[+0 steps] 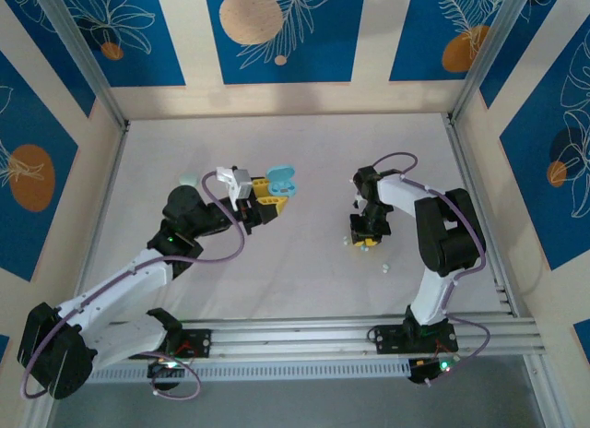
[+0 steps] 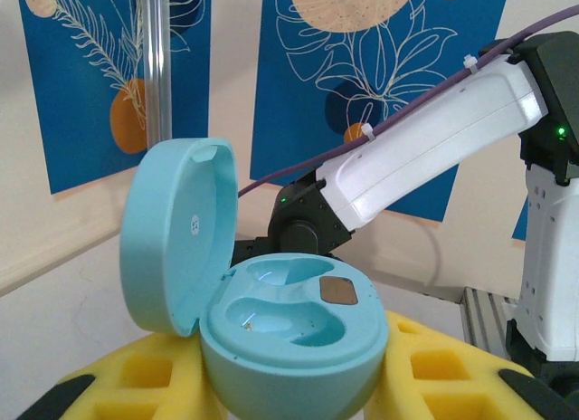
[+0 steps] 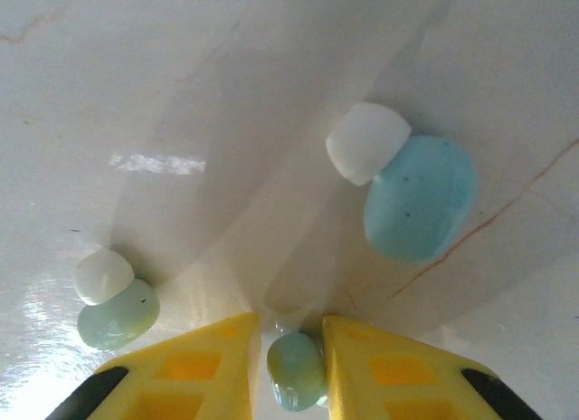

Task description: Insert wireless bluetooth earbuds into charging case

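My left gripper (image 1: 267,203) is shut on the pale blue charging case (image 1: 281,181), holding it above the table. In the left wrist view the case (image 2: 294,334) sits between the yellow pads (image 2: 434,375) with its lid (image 2: 176,234) swung open and both sockets empty. My right gripper (image 1: 365,242) is down at the tabletop, and its fingers (image 3: 181,375) are part open around a mint earbud (image 3: 297,370). A pale blue earbud (image 3: 421,195) with a white tip lies ahead and to the right. Another mint earbud (image 3: 116,313) lies to the left.
The white tabletop (image 1: 304,142) is walled by patterned panels, with an aluminium rail (image 1: 369,334) along the near edge. A loose earbud (image 1: 383,265) lies just near-right of the right gripper. The right arm's white link (image 2: 425,148) crosses behind the case.
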